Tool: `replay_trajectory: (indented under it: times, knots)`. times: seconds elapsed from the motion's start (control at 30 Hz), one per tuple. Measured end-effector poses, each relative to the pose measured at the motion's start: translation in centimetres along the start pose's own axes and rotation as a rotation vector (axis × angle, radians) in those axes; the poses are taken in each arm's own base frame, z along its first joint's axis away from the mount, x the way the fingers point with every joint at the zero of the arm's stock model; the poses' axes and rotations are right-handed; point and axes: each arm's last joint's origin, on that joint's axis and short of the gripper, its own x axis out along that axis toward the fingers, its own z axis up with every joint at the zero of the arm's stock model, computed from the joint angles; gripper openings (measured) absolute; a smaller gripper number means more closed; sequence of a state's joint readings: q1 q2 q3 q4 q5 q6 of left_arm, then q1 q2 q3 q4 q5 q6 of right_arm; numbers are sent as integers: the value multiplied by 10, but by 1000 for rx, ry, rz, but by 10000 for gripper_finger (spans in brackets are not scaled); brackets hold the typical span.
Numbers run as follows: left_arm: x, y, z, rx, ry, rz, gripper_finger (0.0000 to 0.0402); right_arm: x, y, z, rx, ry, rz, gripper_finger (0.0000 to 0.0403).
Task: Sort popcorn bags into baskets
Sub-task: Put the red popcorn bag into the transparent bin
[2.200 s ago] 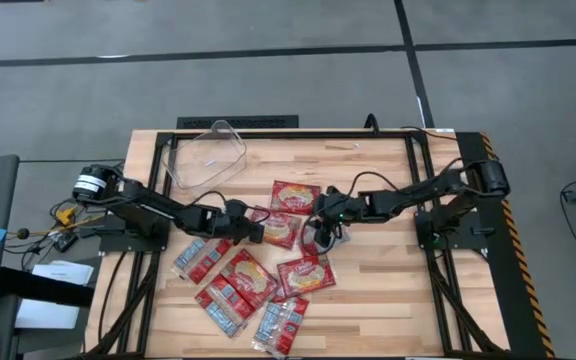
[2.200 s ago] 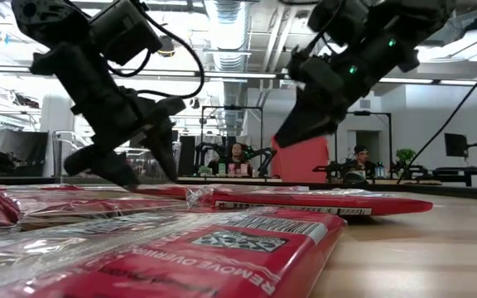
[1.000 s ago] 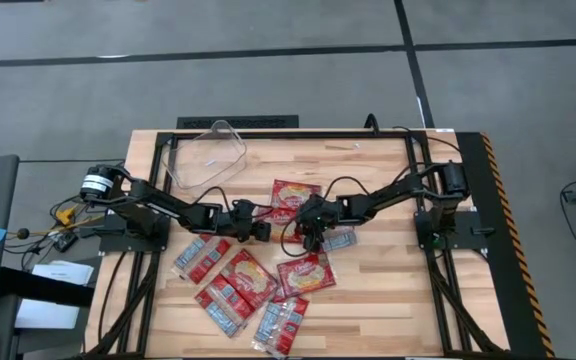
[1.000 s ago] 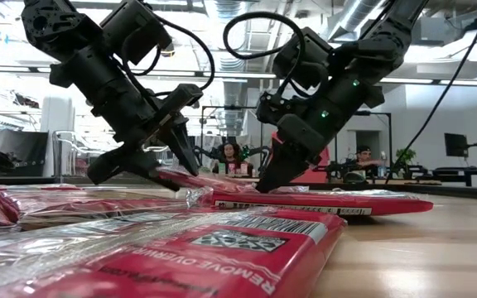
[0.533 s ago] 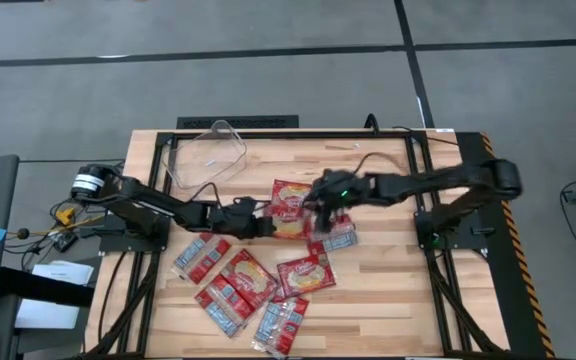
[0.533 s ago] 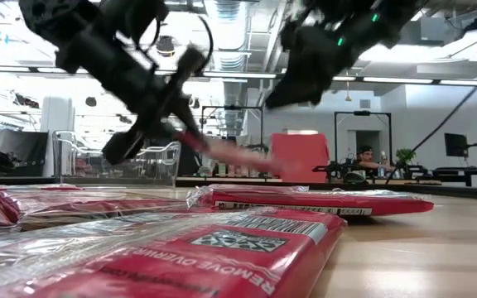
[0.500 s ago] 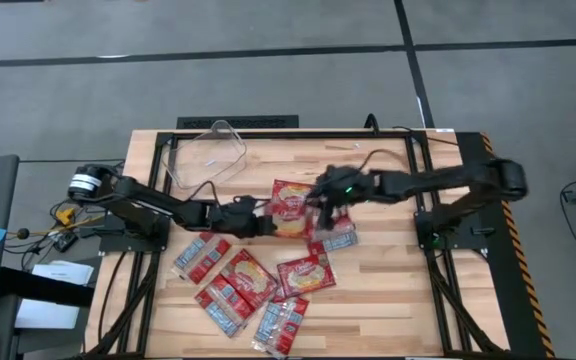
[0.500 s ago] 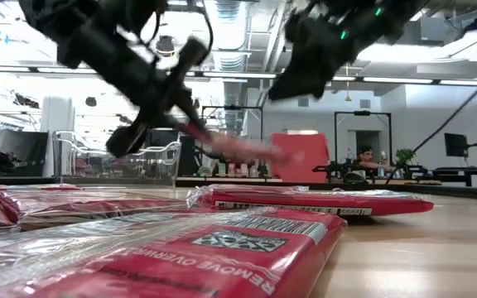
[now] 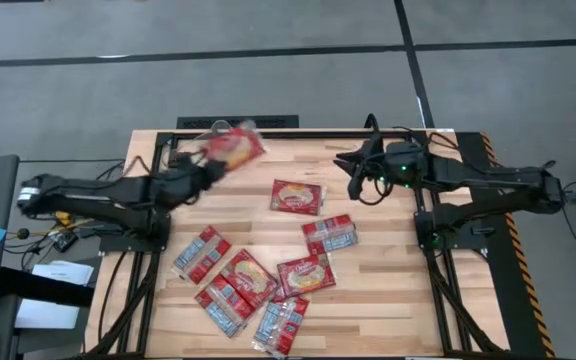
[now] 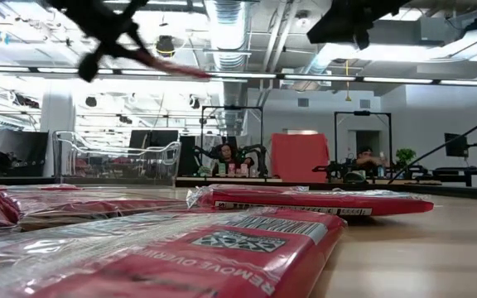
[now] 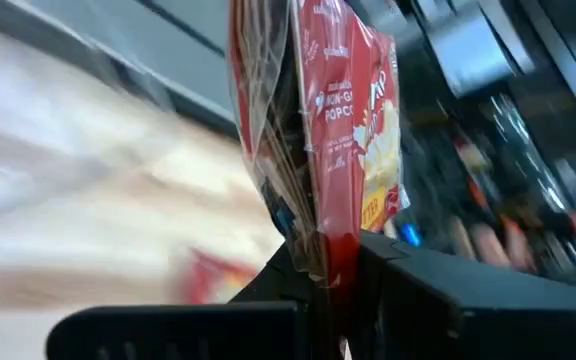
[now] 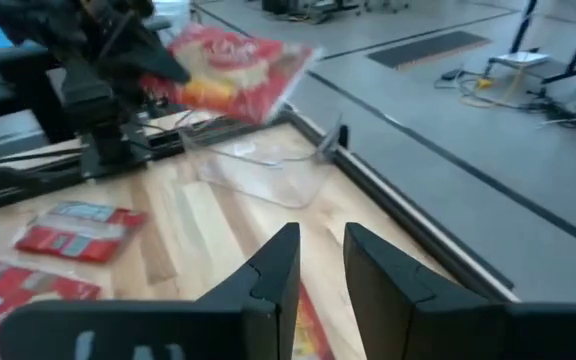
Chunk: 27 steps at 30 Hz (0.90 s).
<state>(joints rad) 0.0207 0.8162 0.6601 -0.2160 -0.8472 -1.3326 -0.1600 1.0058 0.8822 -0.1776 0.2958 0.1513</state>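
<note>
Left hand [image 9: 206,172] clamped on a popcorn bag [image 9: 233,146] marked "POPCO", carried from the pile up over the clear bin [image 12: 268,165]. Right hand [image 12: 320,262] withdrawn, fingers apart, empty.

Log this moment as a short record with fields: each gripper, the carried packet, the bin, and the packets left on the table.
left gripper: shut on the popcorn bag, raised over the clear bin at the table's far left corner
right gripper: empty, fingers apart, raised over the far right part of the wooden table
carried bag: red with a tan picture, held by one edge
clear bin: no packet visible inside
bags on the table: about seven red packets, spread from centre to near edge
</note>
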Motion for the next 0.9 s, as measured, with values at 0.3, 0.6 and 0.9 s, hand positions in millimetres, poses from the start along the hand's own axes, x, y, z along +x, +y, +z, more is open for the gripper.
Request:
replay_trajectory:
  times: [0.3, 0.6, 0.9]
  knots:
    - [-18, 46, 29, -4, -77, 304, 4, 20, 7, -13, -29, 84, -1, 107]
    - [2, 67, 19, -18, -37, 466, 4, 39, 15, -26, -43, 154, 1, 107]
    - [26, 90, 8, -33, 2, 539, 12, 38, 14, -26, -51, 150, -1, 107]
